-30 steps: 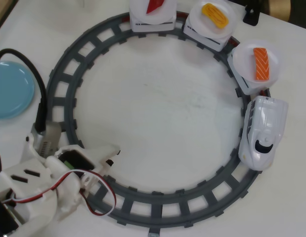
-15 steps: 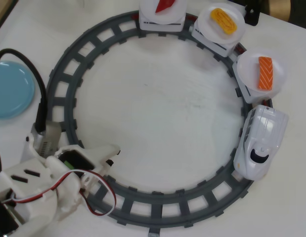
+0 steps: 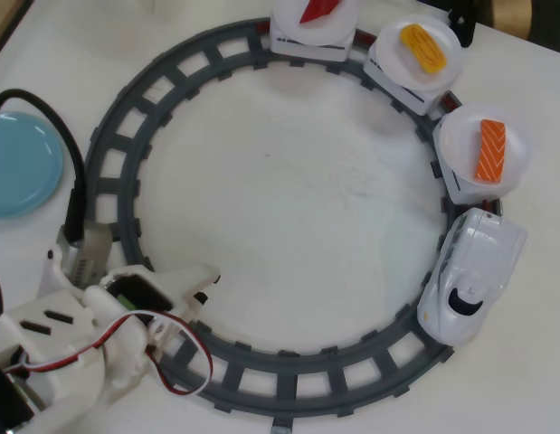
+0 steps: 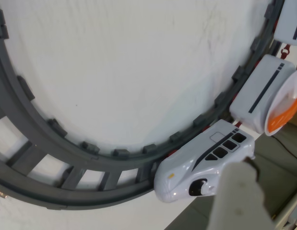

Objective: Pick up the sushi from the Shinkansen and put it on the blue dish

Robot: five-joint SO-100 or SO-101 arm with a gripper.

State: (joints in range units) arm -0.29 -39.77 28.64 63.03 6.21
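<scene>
The orange, white-striped sushi (image 3: 490, 149) lies on a white plate (image 3: 460, 136) on the first car behind the Shinkansen (image 3: 469, 276), at the right of the grey track (image 3: 117, 154) in the overhead view. The light-blue dish (image 3: 17, 165) lies at the far left, outside the track. My gripper (image 3: 205, 282) is at the lower left over the track, empty, jaws together, far from the sushi. In the wrist view the Shinkansen (image 4: 196, 167) shows nose-down at the lower right, with the sushi's (image 4: 285, 115) edge at the right border and one blurred white finger (image 4: 237, 191) in front.
Two more cars behind carry a yellow egg piece (image 3: 424, 47) and a red piece (image 3: 320, 9) at the top of the overhead view. A black cable (image 3: 67, 154) runs from the arm past the blue dish. The table inside the ring is bare white.
</scene>
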